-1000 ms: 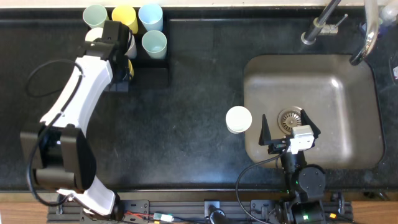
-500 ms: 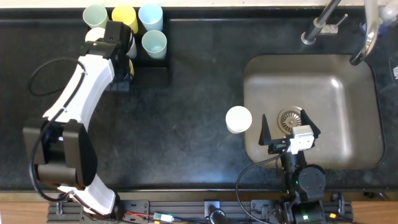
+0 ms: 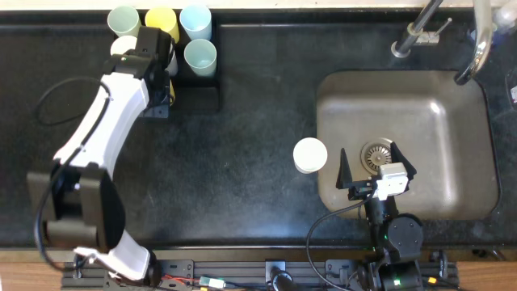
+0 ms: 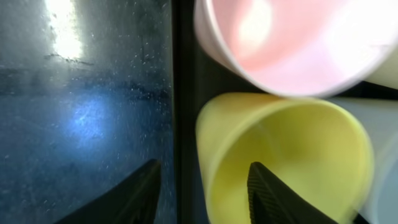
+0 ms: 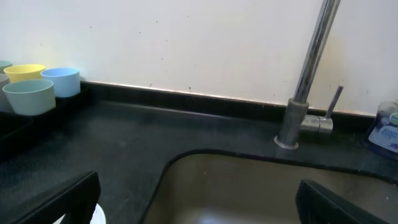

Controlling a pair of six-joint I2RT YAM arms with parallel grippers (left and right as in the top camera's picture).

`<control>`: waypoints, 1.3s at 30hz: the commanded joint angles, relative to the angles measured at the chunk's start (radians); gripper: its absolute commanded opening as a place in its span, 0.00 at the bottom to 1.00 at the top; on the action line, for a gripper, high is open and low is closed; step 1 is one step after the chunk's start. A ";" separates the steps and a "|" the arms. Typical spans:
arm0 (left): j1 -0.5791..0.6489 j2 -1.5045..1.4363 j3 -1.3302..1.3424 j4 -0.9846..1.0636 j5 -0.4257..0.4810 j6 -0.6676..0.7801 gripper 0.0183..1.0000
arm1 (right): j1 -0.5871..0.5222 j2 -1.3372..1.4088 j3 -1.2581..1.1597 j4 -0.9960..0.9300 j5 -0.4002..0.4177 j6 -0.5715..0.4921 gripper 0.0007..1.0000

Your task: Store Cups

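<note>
L gripper [image 4: 204, 167]: fingers apart, straddling rim of yellow cup [image 4: 298, 155]; 1 finger inside, 1 outside. Doesn't look pinched on the wall.
Yellow cup: in black rack [image 3: 198, 95], at rack's front, back-left of counter [image 3: 226, 178].
Beside it: pale pink cup [image 4: 292, 43], right next to yellow cup's rim; can't tell if touching.
Rest of rack: pale green cup [image 3: 123, 18], 2nd yellow cup [image 3: 161, 18], lt blue cup [image 3: 195, 20] in a row along the back; teal cup [image 3: 200, 56] just in front of lt blue cup.
R gripper [image 5: 198, 182]: fingers wide apart, nothing between them, over near-left part of sink [image 3: 452, 113], by drain [image 3: 376, 152].
White cup [image 3: 310, 154]: on counter, just beside sink's left rim, near R gripper, well apart from rack.
Tap [image 3: 416, 32]: behind sink, by back wall.
</note>
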 commanded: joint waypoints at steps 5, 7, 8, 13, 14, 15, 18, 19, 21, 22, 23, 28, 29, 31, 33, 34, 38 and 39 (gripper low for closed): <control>0.008 -0.417 -0.005 0.264 -0.205 0.531 0.67 | -0.005 -0.011 -0.013 0.006 -0.007 0.001 0.99; 0.032 -0.508 -0.045 0.597 -0.089 1.020 0.69 | -0.005 -0.011 -0.013 0.006 -0.007 0.001 1.00; 0.039 -0.534 -0.068 0.698 -0.028 1.149 0.71 | -0.005 -0.011 -0.013 0.006 -0.007 0.001 1.00; 0.083 -0.675 -0.227 0.988 0.183 1.458 0.86 | -0.005 -0.011 -0.013 0.006 -0.007 0.001 1.00; 0.090 -0.709 -0.273 1.021 0.211 1.502 0.89 | -0.005 -0.011 -0.013 0.006 -0.007 0.001 1.00; 0.100 -0.767 -0.352 1.073 0.253 1.563 0.98 | -0.005 -0.011 -0.013 0.006 -0.007 0.001 1.00; 0.120 -0.872 -0.508 1.162 0.288 1.624 1.00 | -0.005 -0.011 -0.013 0.006 -0.007 0.001 1.00; 0.127 -0.908 -0.562 1.193 0.288 1.624 1.00 | -0.005 -0.011 -0.013 0.006 -0.007 0.001 1.00; 0.140 -0.979 -0.661 1.241 0.288 1.624 1.00 | -0.005 -0.011 -0.013 0.006 -0.007 0.001 1.00; 0.149 -1.025 -0.716 1.263 0.287 1.624 1.00 | -0.005 -0.011 -0.013 0.006 -0.007 0.001 1.00; 0.156 -1.061 -0.757 1.276 0.284 1.624 1.00 | -0.005 -0.011 -0.013 0.006 -0.007 0.001 1.00; 0.185 -1.289 -0.985 1.291 0.284 1.628 1.00 | -0.005 -0.011 -0.013 0.006 -0.007 0.001 1.00; 0.185 -1.330 -1.019 1.290 0.284 1.627 1.00 | -0.005 -0.011 -0.013 0.006 -0.007 0.001 1.00; 0.182 -1.403 -1.076 1.289 0.284 1.627 1.00 | -0.005 -0.011 -0.013 0.006 -0.007 0.001 1.00; 0.175 -1.481 -1.130 1.288 0.285 1.627 1.00 | -0.005 -0.011 -0.013 0.006 -0.007 0.001 1.00; 0.175 -1.526 -1.157 1.283 0.289 1.627 1.00 | -0.005 -0.011 -0.013 0.006 -0.007 0.001 1.00; 0.175 -1.676 -1.256 1.269 0.288 1.627 1.00 | -0.005 -0.011 -0.013 0.006 -0.007 0.001 1.00; 0.175 -1.711 -1.283 1.262 0.288 1.626 1.00 | -0.005 -0.011 -0.013 0.006 -0.007 0.001 1.00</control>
